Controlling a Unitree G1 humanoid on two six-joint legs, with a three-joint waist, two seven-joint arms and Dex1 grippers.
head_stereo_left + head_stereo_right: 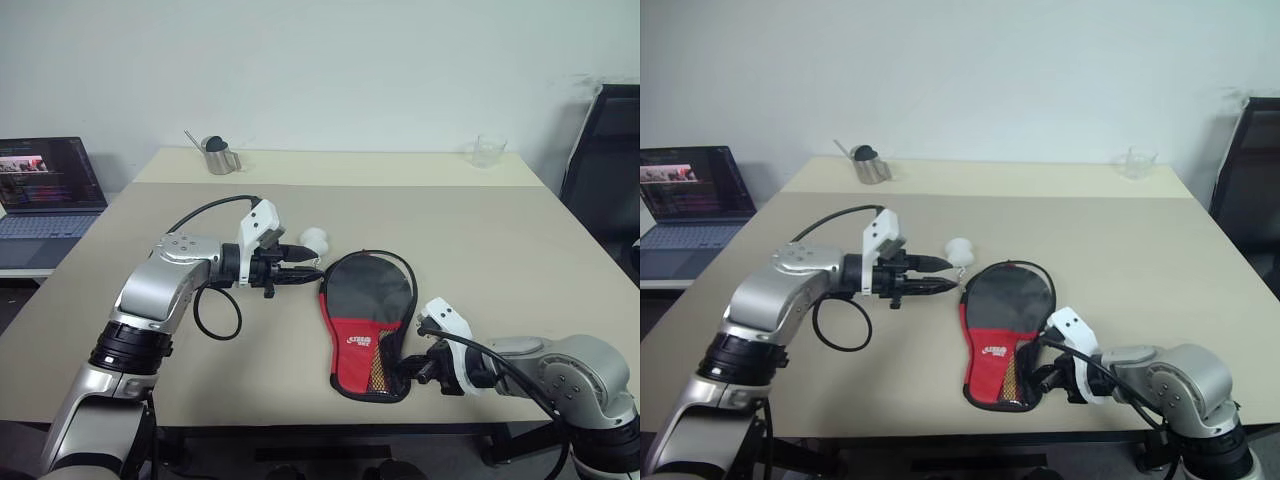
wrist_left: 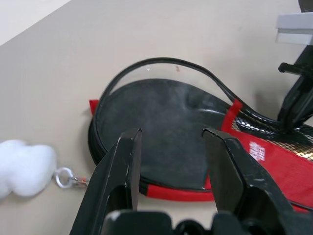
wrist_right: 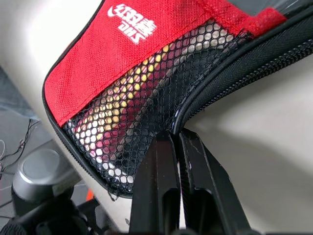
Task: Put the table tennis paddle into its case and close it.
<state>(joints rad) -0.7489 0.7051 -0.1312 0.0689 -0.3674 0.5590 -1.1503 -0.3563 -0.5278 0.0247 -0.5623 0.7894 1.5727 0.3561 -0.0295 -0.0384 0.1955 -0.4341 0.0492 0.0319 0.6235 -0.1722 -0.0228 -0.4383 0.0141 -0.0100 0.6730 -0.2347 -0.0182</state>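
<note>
The two head views look forward and down from above the counter [image 1: 520, 230], taking in its whole top, the far wall and both arms; they share nearly the same scene, slightly offset sideways. The left wrist view sits close behind the left end effector [image 2: 171, 161], facing along its fingers toward the round end of the case [image 2: 161, 127] at short range. The right wrist view looks along the right end effector [image 3: 177, 147] from very near the mesh end of the case. Both wrist views share the case with the head views.
</note>
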